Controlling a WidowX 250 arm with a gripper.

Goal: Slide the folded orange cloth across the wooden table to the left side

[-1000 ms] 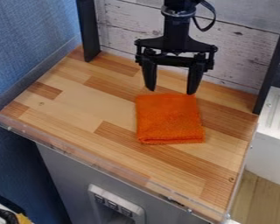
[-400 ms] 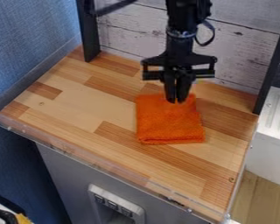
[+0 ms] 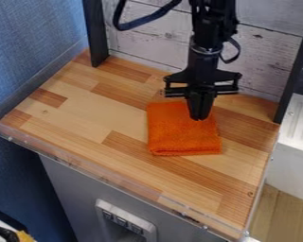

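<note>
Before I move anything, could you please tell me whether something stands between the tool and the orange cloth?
Nothing visible does: the tool points down over the cloth's far part. Whether its tips touch the fabric, I cannot tell.

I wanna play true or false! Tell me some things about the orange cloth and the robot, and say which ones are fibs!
1. The cloth is orange. True.

2. The gripper has its fingers spread wide apart. False: they are close together.

3. The cloth lies on a wooden tabletop. True.

4. The cloth hangs over the tabletop's edge. False: all of it lies inside the edges.

5. In the picture, the gripper's tips show in front of the upper part of the cloth. True.

6. The robot arm is bright yellow. False: it is black.
</note>
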